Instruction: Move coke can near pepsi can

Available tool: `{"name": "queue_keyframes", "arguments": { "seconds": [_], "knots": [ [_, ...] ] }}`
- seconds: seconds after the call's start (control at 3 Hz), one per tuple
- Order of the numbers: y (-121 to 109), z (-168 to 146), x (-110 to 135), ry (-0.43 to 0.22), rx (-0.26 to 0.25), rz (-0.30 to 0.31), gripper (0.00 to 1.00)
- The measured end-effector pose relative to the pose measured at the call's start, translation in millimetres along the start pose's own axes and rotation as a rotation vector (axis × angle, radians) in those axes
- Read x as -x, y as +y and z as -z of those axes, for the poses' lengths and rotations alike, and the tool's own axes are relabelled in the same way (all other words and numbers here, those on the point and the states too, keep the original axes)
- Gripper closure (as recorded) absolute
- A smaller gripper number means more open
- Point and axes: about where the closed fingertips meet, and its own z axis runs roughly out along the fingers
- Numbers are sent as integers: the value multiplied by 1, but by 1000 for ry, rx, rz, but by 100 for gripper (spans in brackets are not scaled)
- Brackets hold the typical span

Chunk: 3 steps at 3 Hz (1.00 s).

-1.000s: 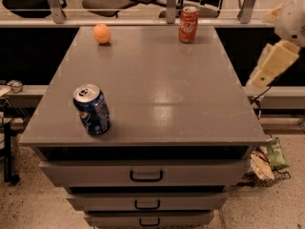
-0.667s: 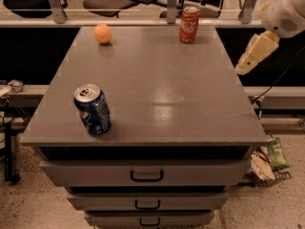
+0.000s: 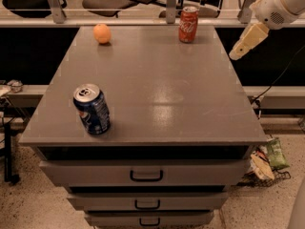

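Camera view is looking down on a grey flat-topped drawer cabinet (image 3: pixel 157 89), where a red aluminium coke can with white script and a silver top (image 3: pixel 188 24) is standing upright at the far edge, right of centre. A dark blue aluminium pepsi can with white and red markings (image 3: pixel 92 109) is standing near the front left corner, well apart from the red one. A small round orange fruit (image 3: pixel 102 33) is sitting at the far left of the top.

The robot's cream-coloured gripper (image 3: pixel 238 51) is hanging in the air off the cabinet's right side, pointing down and to the left, near the coke can but not touching it. It is holding nothing, and it is spread wide open. The white arm (image 3: pixel 281 4) behind it is running out of the upper right corner.

Three grey drawers with dark handles (image 3: pixel 146 175) are sitting closed, hiding whatever is in them, and the lowest is being cut off by the bottom edge. What the cans hold cannot be seen. On the floor at right, a dark wire basket (image 3: pixel 281 176) is holding crumpled green and pale packets (image 3: pixel 274 154), hard to make out.
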Motion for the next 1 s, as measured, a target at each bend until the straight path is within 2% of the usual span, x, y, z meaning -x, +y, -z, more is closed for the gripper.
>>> {"name": "queue_keyframes", "arguments": {
  "seconds": [0.33,0.67,1.0],
  "knots": [
    [-8,-10,0,-43,-34,-58,0],
    [-26,-44,6,-146,-96,-184,0],
    [-61,-82,22,-264,-185,-281,0]
  ]
}}
